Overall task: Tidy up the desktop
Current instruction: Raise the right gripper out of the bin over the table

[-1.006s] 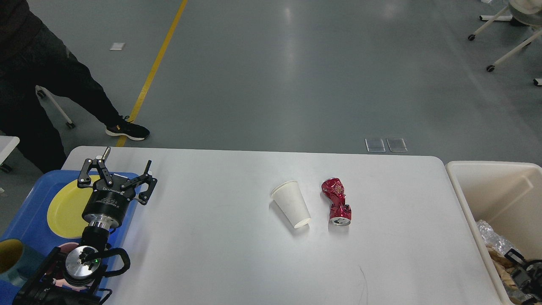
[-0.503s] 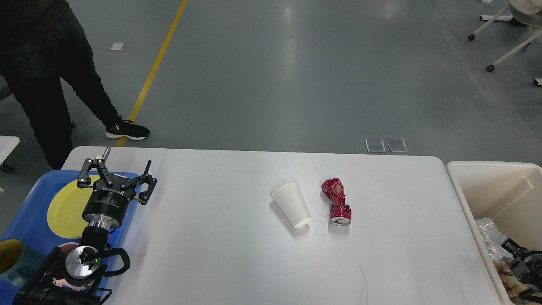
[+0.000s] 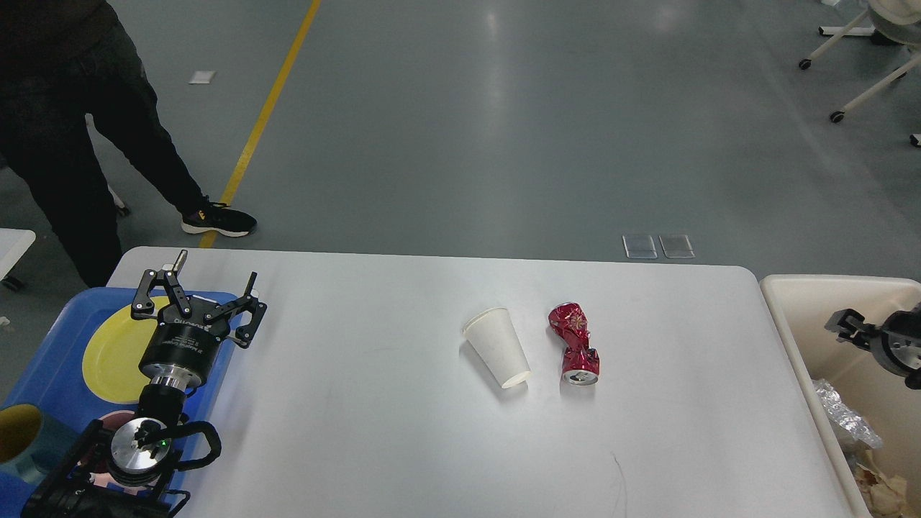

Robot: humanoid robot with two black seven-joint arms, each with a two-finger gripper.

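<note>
The white desktop (image 3: 403,432) fills the lower half of the head view. Near its middle a white paper cup (image 3: 496,347) lies on its side. Just to the right of the cup lies a crushed red can (image 3: 575,344). My left gripper (image 3: 200,282) stands open with nothing between its fingers, over the right edge of the blue tray (image 3: 43,374), far left of the cup. My right gripper (image 3: 847,325) hangs over the beige bin (image 3: 799,302) at the right edge. Only part of it shows, and its fingers cannot be told apart.
The blue tray holds a yellow plate (image 3: 111,356) and a yellow-lined cup (image 3: 18,432). The beige bin holds crumpled foil and paper (image 3: 845,421). A person in dark trousers (image 3: 79,144) stands beyond the desk's far left corner.
My right gripper has risen from low inside the bin to above its rim. The person's legs shifted. The left arm, cup and can stayed put.
</note>
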